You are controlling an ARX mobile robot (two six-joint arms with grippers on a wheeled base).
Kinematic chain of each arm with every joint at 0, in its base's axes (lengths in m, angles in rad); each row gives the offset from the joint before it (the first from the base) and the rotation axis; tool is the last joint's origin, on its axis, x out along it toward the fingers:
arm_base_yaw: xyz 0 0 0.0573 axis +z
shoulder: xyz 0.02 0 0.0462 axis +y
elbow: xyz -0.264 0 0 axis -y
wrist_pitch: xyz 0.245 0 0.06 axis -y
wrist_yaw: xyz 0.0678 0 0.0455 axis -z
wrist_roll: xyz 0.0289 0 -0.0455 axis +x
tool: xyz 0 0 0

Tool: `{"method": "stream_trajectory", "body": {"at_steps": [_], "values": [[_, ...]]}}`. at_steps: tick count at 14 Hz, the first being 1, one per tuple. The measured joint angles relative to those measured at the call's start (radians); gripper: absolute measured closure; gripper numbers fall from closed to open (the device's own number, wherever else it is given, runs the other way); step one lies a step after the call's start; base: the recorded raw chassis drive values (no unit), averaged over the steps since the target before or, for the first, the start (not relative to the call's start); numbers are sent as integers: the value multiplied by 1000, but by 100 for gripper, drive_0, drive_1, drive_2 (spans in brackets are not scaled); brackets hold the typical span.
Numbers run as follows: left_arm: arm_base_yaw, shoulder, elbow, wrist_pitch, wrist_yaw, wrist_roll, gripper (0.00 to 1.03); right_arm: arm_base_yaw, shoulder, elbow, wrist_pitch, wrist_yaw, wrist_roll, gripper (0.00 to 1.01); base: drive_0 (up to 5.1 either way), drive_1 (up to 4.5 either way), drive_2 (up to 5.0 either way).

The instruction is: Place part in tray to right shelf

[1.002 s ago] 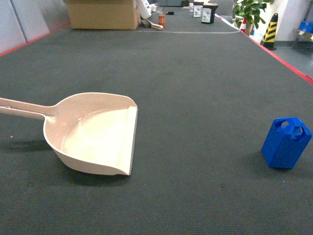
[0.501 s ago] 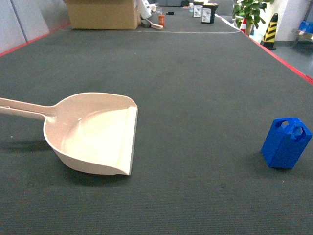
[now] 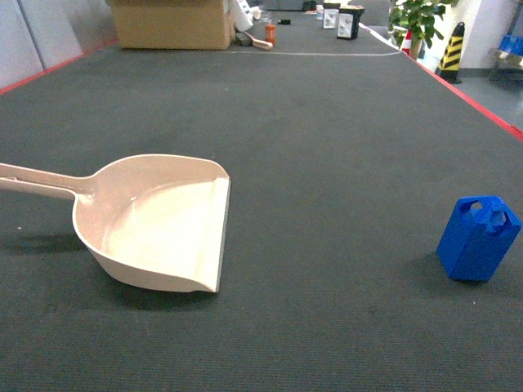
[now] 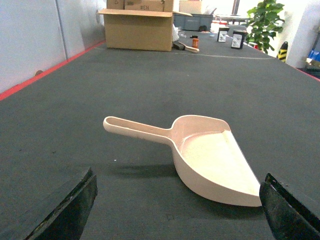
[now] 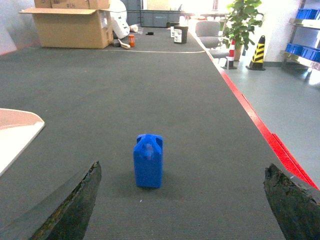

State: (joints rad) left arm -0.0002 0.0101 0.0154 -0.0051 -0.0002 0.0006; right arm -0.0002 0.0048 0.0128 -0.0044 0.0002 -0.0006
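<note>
Dark grey matting covers the surface (image 3: 327,122), which runs long and flat with a red edge strip along both its left and right sides. At the left, the cream tray (image 3: 155,224) lies flat with its handle pointing left and its flat front lip facing right, toward the part. In the left wrist view the left claw (image 4: 177,210) is spread wide, its two dark fingers (image 4: 65,210) at the bottom corners, and the tray sits centred ahead of it, apart from both fingers. A broad bare stretch of matting separates the tray from the blue part (image 3: 478,238), which stands upright near the right edge. The right claw (image 5: 182,210) is also spread wide, with the part (image 5: 148,160) upright ahead of it, untouched. A cardboard box (image 3: 172,23) stands at the far end.
</note>
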Motion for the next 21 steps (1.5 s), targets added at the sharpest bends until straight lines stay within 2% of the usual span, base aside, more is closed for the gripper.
{"method": "stream_trajectory", "body": {"at_steps": [21], "values": [[0,0,0,0,0,0,5,0,0,0,0,0,0,3,0,0,0]]}}
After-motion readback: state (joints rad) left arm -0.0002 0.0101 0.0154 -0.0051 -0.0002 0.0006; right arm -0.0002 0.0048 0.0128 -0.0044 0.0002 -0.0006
